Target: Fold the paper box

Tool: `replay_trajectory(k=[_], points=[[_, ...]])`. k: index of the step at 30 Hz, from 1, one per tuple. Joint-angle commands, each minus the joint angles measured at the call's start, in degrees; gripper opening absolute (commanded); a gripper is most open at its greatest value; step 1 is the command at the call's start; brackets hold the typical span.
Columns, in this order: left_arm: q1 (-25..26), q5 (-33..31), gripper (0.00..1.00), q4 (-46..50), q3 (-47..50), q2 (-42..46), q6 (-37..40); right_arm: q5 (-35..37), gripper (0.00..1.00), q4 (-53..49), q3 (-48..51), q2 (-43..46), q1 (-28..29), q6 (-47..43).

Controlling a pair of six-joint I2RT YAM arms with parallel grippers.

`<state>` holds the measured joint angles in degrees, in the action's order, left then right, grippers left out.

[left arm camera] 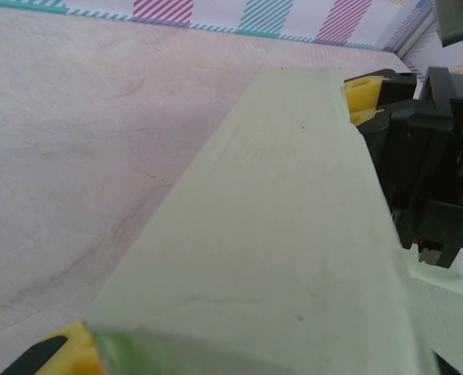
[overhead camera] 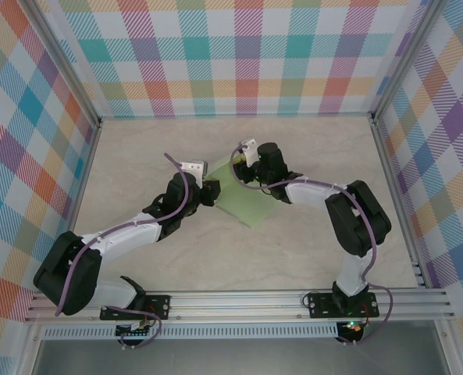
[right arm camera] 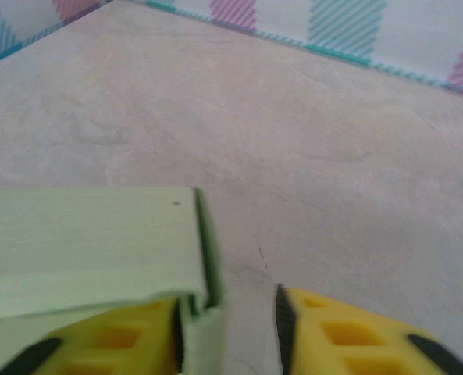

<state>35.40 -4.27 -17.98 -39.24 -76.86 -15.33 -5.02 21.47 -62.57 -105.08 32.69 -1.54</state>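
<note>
Paper box point(overhead camera: 251, 205) looks light, floppy, best held at edges; right gripper point(right arm camera: 233, 311), fingers spread, straddles its 12 o'clock edge; left gripper point(overhead camera: 210, 190) at 9 o'clock, grip impossible to tell.

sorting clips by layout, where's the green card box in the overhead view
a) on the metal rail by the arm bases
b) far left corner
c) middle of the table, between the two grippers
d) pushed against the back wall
c: the box lies in the middle of the table, with the left gripper at its left side and the right gripper at its far side.
</note>
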Motion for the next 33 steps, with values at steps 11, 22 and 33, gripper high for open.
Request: replay_trajectory(k=[11, 22, 33], points=[[1.72, 2.11, 0.31, 2.52, -2.59, 2.24, 2.54, -20.97, 0.41, -12.11, -2.47, 3.58, -2.1, -14.77], [-0.32, 2.17, 0.31, 6.24, -4.93, 1.65, 5.03, -46.83, 0.57, -28.87, -0.74, 13.14, -8.87, -22.0], [-5.32, 15.14, 0.31, 4.84, -5.09, 5.07, 10.7, -47.86, 0.67, -43.0, 0.46, 21.4, -15.63, -34.04]])
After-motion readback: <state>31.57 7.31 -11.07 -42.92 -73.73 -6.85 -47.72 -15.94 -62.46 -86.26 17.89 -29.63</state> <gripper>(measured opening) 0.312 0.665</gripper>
